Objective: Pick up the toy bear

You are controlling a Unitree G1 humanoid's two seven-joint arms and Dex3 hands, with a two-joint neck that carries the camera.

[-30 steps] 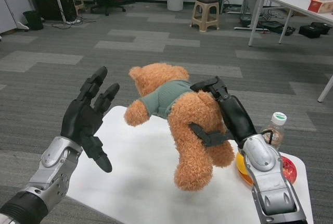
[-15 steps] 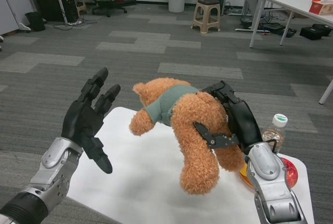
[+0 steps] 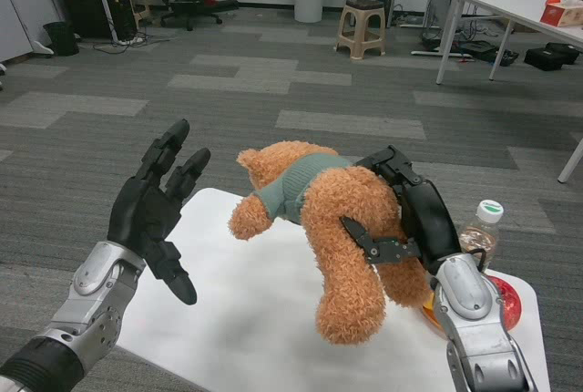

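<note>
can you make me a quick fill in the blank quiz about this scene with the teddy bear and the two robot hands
1. The toy bear is gripped by the robot's ____ robot hand.
2. The bear wears a small knitted top coloured ____.
3. The left robot hand holds ____, its fingers spread.
4. The bottle behind the right forearm has a cap that is white and ____.

Missing words: right; green; nothing; green

A brown toy bear in a grey-green shirt, a white table, black hands.
</note>
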